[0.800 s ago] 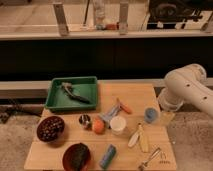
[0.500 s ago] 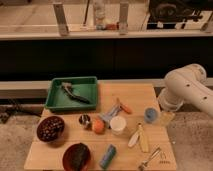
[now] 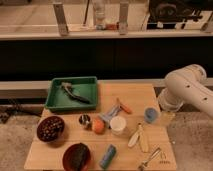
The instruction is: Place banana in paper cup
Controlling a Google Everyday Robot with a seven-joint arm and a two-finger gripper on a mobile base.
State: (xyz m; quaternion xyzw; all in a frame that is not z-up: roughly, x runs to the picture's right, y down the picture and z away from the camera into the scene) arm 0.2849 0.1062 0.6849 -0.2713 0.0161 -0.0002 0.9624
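Note:
The banana (image 3: 135, 137) lies flat on the wooden table (image 3: 142, 92) at the front right, pale yellow with a whitish strip beside it. The white paper cup (image 3: 118, 125) stands upright just left of it, a short gap between them. An orange fruit (image 3: 98, 126) sits against the cup's left side. My white arm (image 3: 189, 90) comes in from the right. My gripper (image 3: 166, 116) hangs at the table's right edge, beside a small blue cup (image 3: 151, 115), right of and behind the banana and apart from it.
A green tray (image 3: 91, 86) with a dark object stands at the back left. Also on the table are a small metal cup (image 3: 84, 120), an orange carrot stick (image 3: 125, 107), a bowl of dark fruit (image 3: 50, 128), a dark red bowl (image 3: 76, 156), a lying teal can (image 3: 107, 156) and a metal utensil (image 3: 150, 159).

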